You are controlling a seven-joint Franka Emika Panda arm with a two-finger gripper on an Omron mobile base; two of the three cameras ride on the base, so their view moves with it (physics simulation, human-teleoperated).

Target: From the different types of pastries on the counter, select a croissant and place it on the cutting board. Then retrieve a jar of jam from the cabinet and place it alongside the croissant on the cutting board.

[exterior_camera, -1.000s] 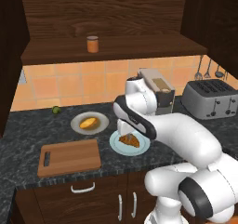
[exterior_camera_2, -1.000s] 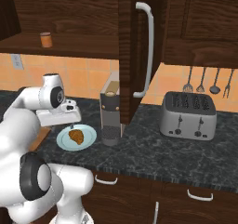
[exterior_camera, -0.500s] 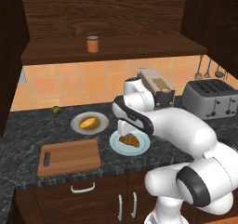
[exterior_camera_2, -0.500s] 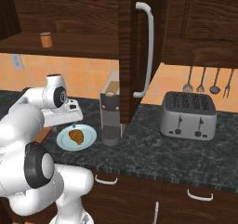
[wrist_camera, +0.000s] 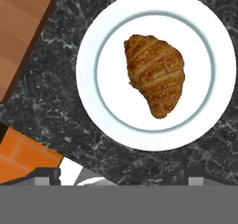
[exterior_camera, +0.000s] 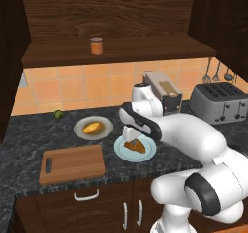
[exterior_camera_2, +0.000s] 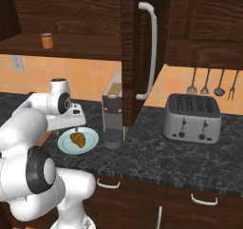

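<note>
On the left of the worktop (exterior_camera: 29, 145) the cutting board (exterior_camera: 72, 163) lay bare, the bun (exterior_camera: 92, 127) sat on its own plate behind it, and the jar of jam (exterior_camera: 97, 46) waited on the cabinet (exterior_camera: 116, 50) shelf above. Right of the board, the croissant (wrist_camera: 155, 74) rested on a pale blue plate (wrist_camera: 93, 102), and the tool (exterior_camera: 131, 139) hung just above it with its 2 fingers spread wide, holding nothing. The risk was a descent off the pastry's middle: the curved, tapering crust could slip out as the fingers closed, or a fingertip could catch the plate rim and shove the plate along the worktop.
</note>
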